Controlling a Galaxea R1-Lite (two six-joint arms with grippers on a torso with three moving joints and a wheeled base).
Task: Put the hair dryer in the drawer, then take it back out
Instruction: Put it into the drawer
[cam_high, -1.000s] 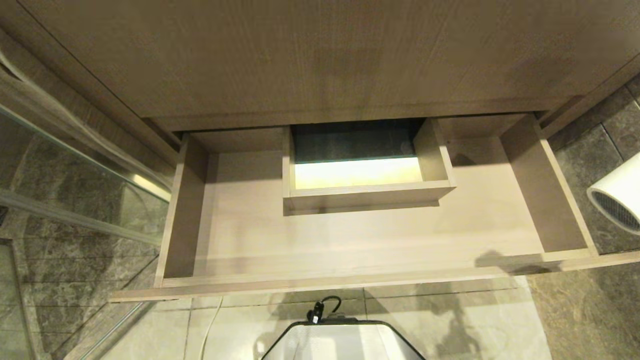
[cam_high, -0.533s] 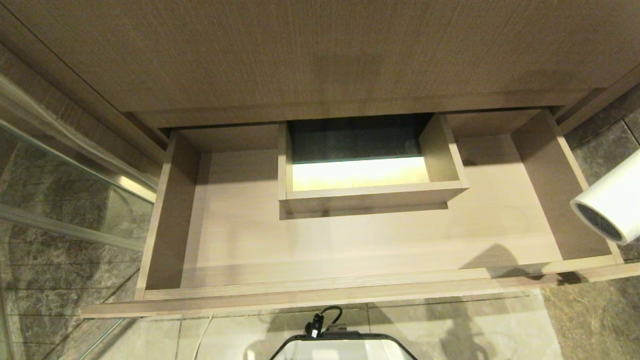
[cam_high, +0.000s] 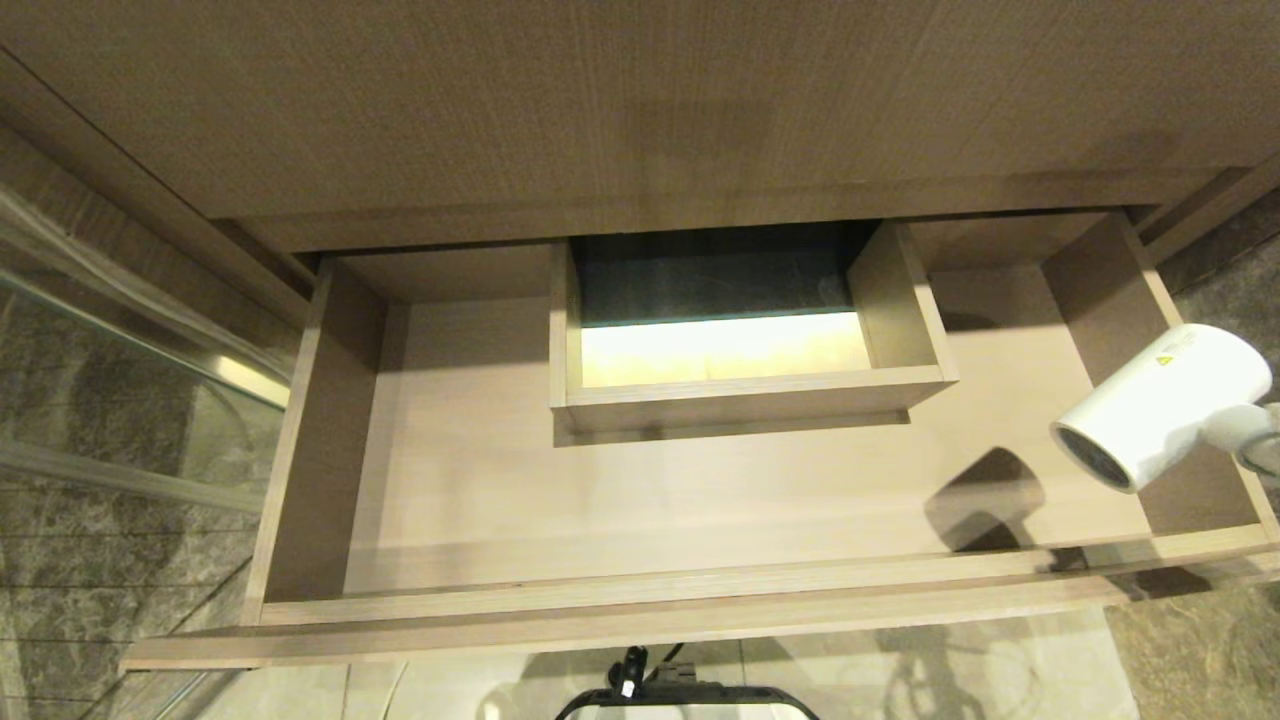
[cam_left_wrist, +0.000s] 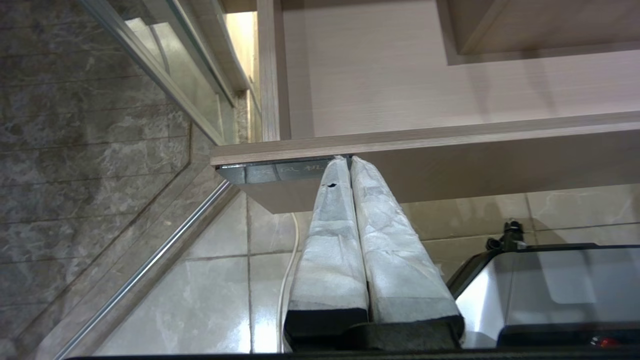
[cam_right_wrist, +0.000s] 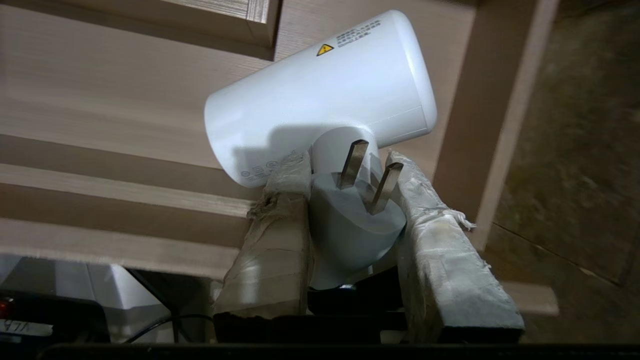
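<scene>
Right gripper (cam_right_wrist: 345, 170): clamped on the hair dryer (cam_high: 1160, 405) handle.
Left gripper (cam_left_wrist: 350, 165): closed, parked.
You: lower gently onto the drawer (cam_high: 650, 500) floor, right end.

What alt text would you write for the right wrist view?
The right tool grips a white dryer by its handle, plug wedged between the fingers, above the open drawer. The barrel lies roughly level.

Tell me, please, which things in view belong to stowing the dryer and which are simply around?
Part of the job:
- hair dryer, held above the drawer's right end
- drawer, pulled open
- right hand, shut on the dryer's handle and plug

Just around:
- left hand, shut, below the drawer front
- glass panel
- tiled floor
</scene>
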